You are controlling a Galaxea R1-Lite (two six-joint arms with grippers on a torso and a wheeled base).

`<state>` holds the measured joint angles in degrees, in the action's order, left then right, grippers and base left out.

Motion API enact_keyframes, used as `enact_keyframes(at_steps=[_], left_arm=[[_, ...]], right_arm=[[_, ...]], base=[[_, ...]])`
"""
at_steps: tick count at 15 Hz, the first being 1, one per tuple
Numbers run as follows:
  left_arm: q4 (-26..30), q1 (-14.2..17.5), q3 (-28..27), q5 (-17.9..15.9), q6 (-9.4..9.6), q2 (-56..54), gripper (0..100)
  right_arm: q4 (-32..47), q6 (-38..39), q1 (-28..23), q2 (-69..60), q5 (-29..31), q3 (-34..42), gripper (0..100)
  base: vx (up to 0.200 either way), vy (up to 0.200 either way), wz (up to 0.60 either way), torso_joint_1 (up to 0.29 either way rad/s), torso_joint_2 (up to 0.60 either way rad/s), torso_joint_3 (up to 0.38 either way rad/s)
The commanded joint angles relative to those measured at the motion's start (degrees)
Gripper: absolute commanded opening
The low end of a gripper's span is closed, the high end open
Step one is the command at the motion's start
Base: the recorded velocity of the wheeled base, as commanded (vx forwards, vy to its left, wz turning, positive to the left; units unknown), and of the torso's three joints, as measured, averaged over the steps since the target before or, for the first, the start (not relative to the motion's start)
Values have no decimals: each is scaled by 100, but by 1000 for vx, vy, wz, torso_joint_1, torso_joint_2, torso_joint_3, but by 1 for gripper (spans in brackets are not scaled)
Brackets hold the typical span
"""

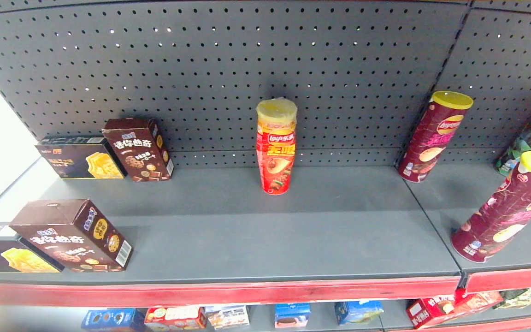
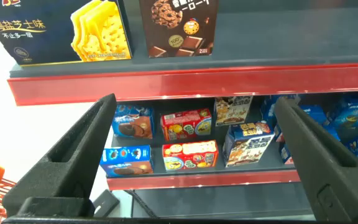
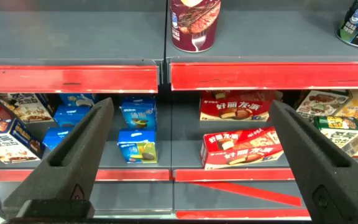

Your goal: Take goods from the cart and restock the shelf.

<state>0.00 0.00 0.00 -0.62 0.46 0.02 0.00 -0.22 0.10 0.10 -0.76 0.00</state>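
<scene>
Standing upright at the centre of the shelf, the red can sits close to the pegboard. At 9 o'clock from it, the back boxes rest near the pegboard; at 8 o'clock, the front boxes lie at the shelf's front edge. At 3 o'clock stands a maroon can; at 4 o'clock, nearer the front, stands a second maroon can. Left gripper: fingers spread wide, holding nothing, in front of the red lip. Right gripper: fingers spread wide, holding nothing, in front of the lower boxes.
</scene>
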Motion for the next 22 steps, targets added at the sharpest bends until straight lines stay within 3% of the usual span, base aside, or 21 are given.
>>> enact_keyframes(at_steps=[1, 14, 22], left_arm=[[0, 0, 0, 1, -2, -2, 100], [0, 0, 0, 1, -2, -2, 100], [0, 0, 0, -17, 15, -2, 100]], right_arm=[[0, -4, -1, 8, -4, 0, 100], [0, -4, -1, 8, -4, 0, 100], [0, -4, -1, 8, 5, 0, 100]], base=[[0, 0, 0, 0, 0, 0], [0, 0, 554, 2, 3, 1], [0, 0, 0, 0, 0, 0]])
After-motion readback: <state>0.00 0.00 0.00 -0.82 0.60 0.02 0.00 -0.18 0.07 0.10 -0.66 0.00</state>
